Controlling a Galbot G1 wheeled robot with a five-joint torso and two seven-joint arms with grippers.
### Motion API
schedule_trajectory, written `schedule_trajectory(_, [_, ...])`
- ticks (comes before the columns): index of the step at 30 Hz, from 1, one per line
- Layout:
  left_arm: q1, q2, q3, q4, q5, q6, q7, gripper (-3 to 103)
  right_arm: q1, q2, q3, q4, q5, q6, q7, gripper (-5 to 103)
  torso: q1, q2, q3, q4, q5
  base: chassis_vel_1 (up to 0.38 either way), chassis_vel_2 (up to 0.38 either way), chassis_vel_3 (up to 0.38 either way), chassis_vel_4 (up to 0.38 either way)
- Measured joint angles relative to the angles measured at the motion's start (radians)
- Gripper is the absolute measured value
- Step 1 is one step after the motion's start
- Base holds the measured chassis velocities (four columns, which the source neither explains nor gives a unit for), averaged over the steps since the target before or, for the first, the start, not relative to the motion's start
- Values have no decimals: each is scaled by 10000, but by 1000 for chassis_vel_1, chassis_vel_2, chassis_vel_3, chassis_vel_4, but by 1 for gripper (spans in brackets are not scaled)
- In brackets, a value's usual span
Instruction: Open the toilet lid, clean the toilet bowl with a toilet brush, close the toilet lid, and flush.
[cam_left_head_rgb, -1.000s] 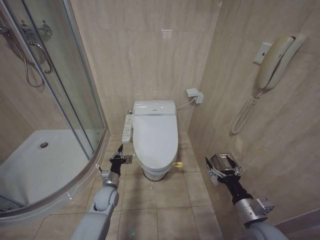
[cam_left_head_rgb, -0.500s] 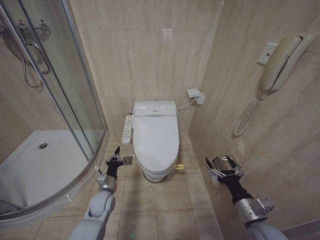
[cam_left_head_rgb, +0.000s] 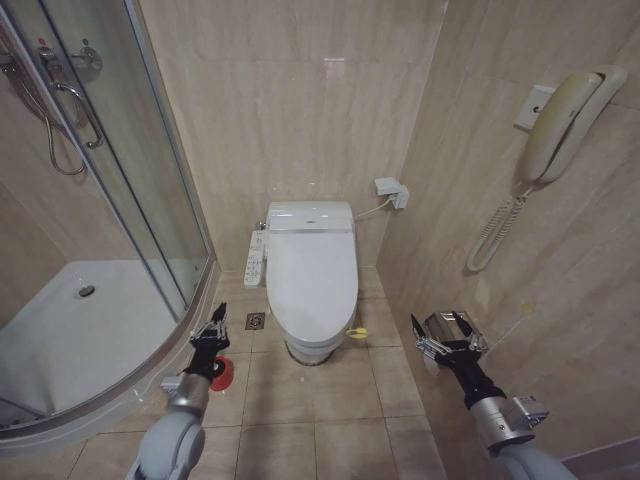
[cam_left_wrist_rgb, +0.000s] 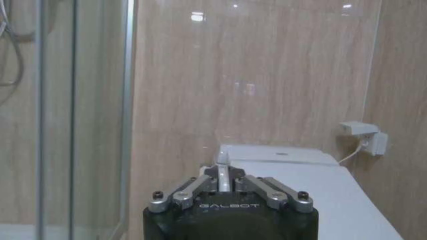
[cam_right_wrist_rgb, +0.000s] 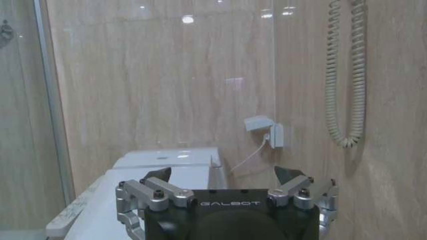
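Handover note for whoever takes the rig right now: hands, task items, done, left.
Left hand: low by the shower tray, fingers shut, empty; the toilet brush's red base shows just below it on the floor.
Right hand: open, empty, held near the right wall.
Toilet lid: down, covering the toilet bowl; yellow-green strap at its front rim.
Done: nothing yet.
Left: open the lid, scrub the bowl, close the lid, flush.
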Motion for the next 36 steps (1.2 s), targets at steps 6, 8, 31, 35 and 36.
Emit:
schedule_trajectory(6, [333, 81, -306, -278, 34, 102, -33, 10, 0, 0, 0, 0, 0, 0, 0, 100, 1, 0, 0, 0, -1, 0, 0, 0, 0])
schedule_trajectory(8, [388, 95, -375, -443, 19, 190, -200, 36, 0, 0, 0, 0, 0, 0, 0, 100, 2, 0, 0, -1, -1, 0, 0, 0, 0])
schedule_trajectory(31, [1545, 70, -466, -2065, 183, 1569, -1009, 100, 0, 0, 0, 0, 0, 0, 0, 100, 1, 0, 0, -1, 0, 0, 0, 0, 0])
schedule_trajectory(35, [1679, -36, -378, -2124, 288, 1522, -984, 100, 0, 0, 0, 0, 0, 0, 0, 100, 2, 0, 0, -1, -1, 0, 0, 0, 0])
schedule_trajectory(36, [1679, -36, -378, -2124, 288, 1522, -984, 100, 0, 0, 0, 0, 0, 0, 0, 100, 2, 0, 0, -1, -1, 0, 0, 0, 0])
